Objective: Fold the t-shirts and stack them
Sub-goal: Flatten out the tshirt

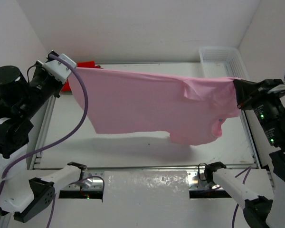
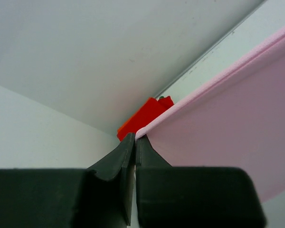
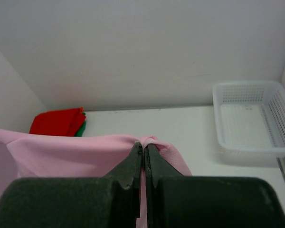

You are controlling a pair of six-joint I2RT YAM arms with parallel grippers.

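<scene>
We hold the pink shirt (image 1: 152,104) stretched in the air over the bench (image 1: 133,147), left fingers (image 2: 130,147) clamped on one corner, right fingers (image 3: 138,154) clamped on the opposite edge. Farther back, upper left, a folded red shirt (image 3: 57,121) lies on a green shirt (image 3: 81,128); upper right, a white basket (image 3: 249,149).

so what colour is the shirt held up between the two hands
Light pink. The soft cloth t-shirt shows best in the top external view.
</scene>
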